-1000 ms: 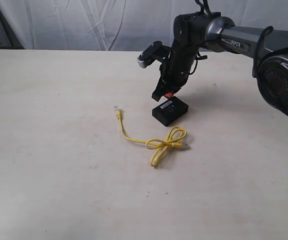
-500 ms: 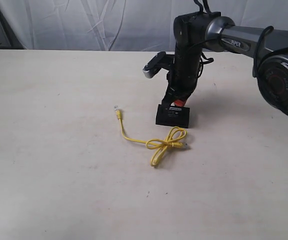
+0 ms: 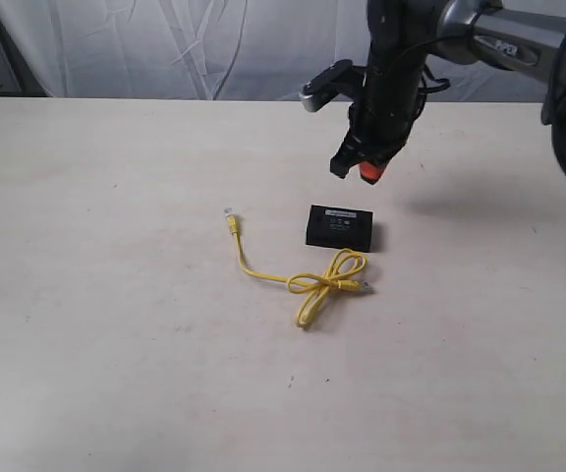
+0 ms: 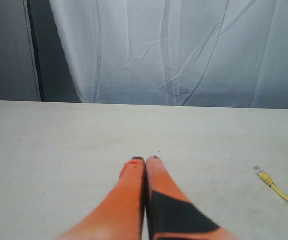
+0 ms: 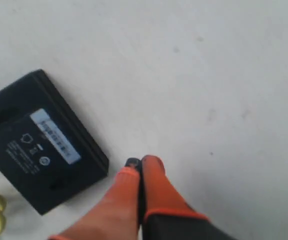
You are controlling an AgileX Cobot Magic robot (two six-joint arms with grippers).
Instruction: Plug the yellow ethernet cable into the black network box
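Presently, item one: right hand [image 3: 362, 169], orange-tipped fingers pressed together, pinching nothing, hanging above the black network box [image 3: 339, 226] and a little beyond its far edge. Item two: left hand [image 4: 146, 161], fingers likewise pressed together and empty, high over bare counter [image 3: 116, 315]; the exterior view does not show it, so I cannot place it against the box. Item three: the box itself, lying flat, label strip up, touched by nothing; which face carries the socket I cannot tell. Item four: yellow ethernet cable [image 3: 308, 280], unplugged, its loose knot lying just beside the box's near edge, one strand running out to a free clear plug [image 3: 228, 211] well apart from the box, on the side away from my right arm. Judged step in hand: fetch a plug end, nothing yet being joined. To do it well, I reckon I should spread the fingers before coming down, pinch the cord just behind the free plug rather than on the knot, keep the plug level with the box's side, find the socket before pushing, and steady the box with the other hand so it does not slide.
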